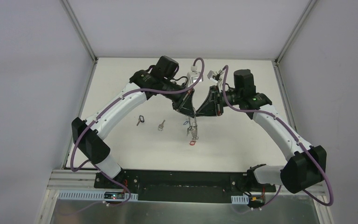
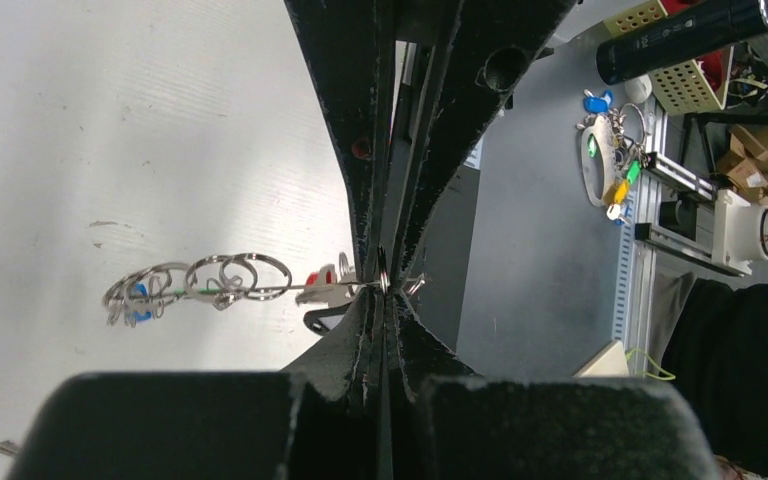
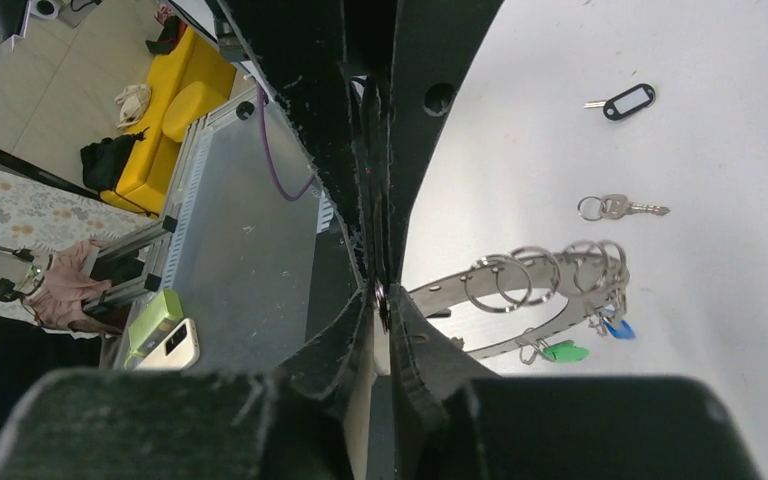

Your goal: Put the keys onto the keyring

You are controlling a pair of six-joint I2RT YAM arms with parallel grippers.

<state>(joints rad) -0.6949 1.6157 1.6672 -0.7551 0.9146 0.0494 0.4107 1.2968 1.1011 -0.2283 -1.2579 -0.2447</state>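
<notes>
Keyring (image 3: 450, 287): I had left gripper (image 2: 383, 290) and right gripper (image 3: 380, 300) both clamped onto it, likely steadying its opening. Plain key (image 3: 622, 207), black-tagged key (image 3: 628, 101): upper right of right wrist view, unthreaded.

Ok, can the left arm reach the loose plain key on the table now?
Probably not yet: the left pincer is shut on the keyring, which the right pincer also grips. The plain key itself lies uncovered on the table close by.
</notes>
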